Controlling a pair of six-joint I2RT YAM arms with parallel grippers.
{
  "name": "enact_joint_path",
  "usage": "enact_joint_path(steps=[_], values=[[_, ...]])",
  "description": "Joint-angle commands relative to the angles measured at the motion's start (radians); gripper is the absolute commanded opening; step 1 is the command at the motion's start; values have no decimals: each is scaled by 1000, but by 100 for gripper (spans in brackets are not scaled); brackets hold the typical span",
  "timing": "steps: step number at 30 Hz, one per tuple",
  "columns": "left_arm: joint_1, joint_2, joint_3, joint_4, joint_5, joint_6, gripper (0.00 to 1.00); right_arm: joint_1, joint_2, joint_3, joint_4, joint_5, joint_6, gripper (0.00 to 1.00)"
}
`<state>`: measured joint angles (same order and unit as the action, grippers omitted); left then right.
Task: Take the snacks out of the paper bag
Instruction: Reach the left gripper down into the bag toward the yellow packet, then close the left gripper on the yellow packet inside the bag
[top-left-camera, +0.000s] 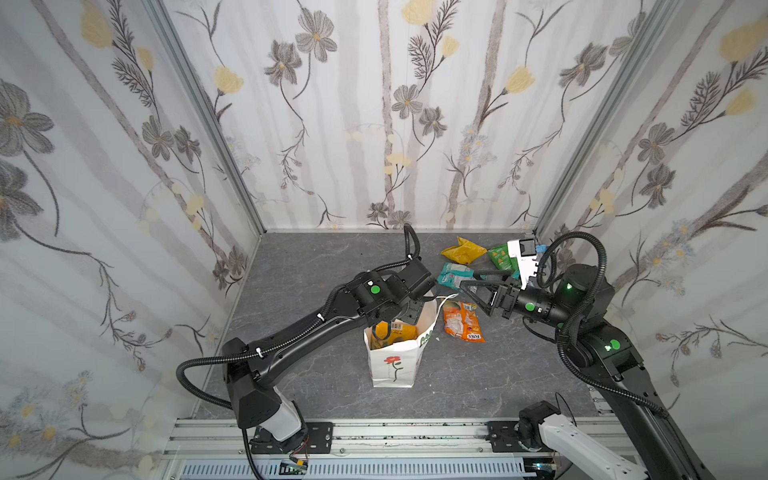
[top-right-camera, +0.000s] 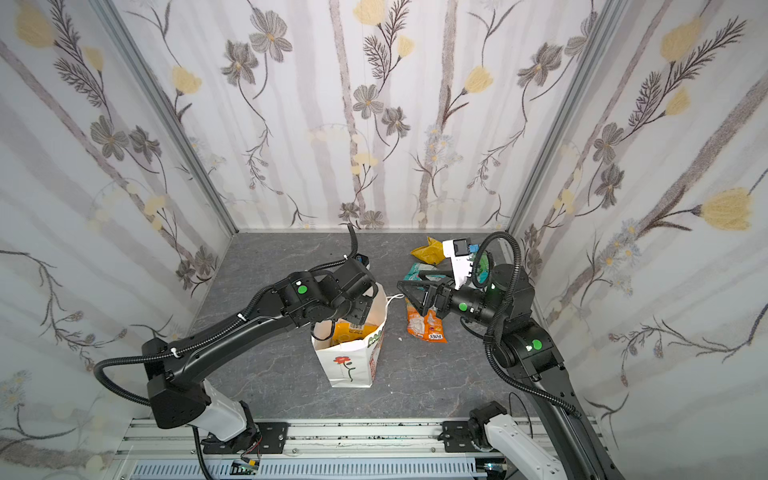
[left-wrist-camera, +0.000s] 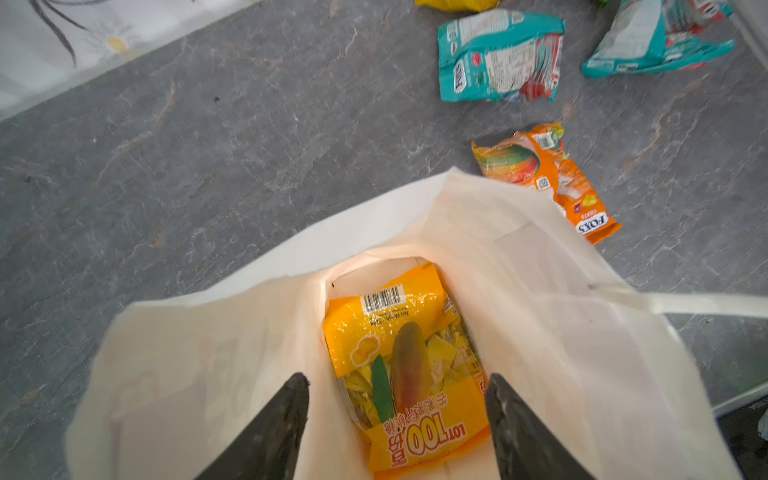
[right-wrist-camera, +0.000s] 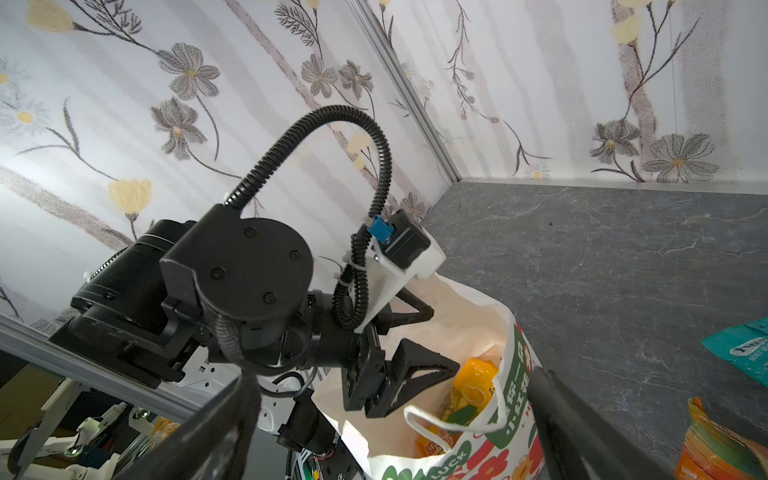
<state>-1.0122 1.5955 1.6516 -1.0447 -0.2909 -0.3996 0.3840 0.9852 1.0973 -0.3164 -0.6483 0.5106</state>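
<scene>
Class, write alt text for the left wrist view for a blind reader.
The left hand, fingers apart, reaches into the open paper bag above a yellow-orange packet. On the grey table beyond lie an orange packet and two teal packets.

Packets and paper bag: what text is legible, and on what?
"LUCK": paper bag, outer side.
"LOT 100": yellow-orange packet inside the bag.
"FOX'S": orange packet on the table.
"FOX'S": teal packet.
Fine print and Chinese lettering: too small or blurred.
</scene>
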Motion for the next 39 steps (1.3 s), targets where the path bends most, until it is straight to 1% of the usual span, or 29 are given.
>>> enact_joint_path(steps=[1, 3, 9, 16, 19, 23, 29, 35, 39], values=[[4, 25, -23, -58, 41, -39, 68, 1, 2, 6, -9, 21, -25, 99], [5, 34, -48, -48, 68, -33, 68, 1, 3, 3, -16, 28, -30, 99], [4, 38, -137, 4, 95, -17, 69, 2, 3, 0, -25, 41, -37, 99], [7, 47, -232, 68, 101, -4, 70, 4, 0, 1, -22, 40, -34, 100], [6, 68, -236, 64, 100, -11, 71, 5, -3, 2, -20, 41, -34, 99], [7, 98, -236, 60, 95, -31, 83, 3, -3, 4, -22, 39, -35, 99], [7, 117, -289, 103, 135, -65, 86, 5, -11, -2, -27, 40, -38, 99], [6, 157, -351, 156, 186, -114, 96, 6, -6, -3, -26, 37, -40, 99], [6, 171, -404, 202, 196, -131, 100, 5, -8, -1, -28, 38, -41, 99]])
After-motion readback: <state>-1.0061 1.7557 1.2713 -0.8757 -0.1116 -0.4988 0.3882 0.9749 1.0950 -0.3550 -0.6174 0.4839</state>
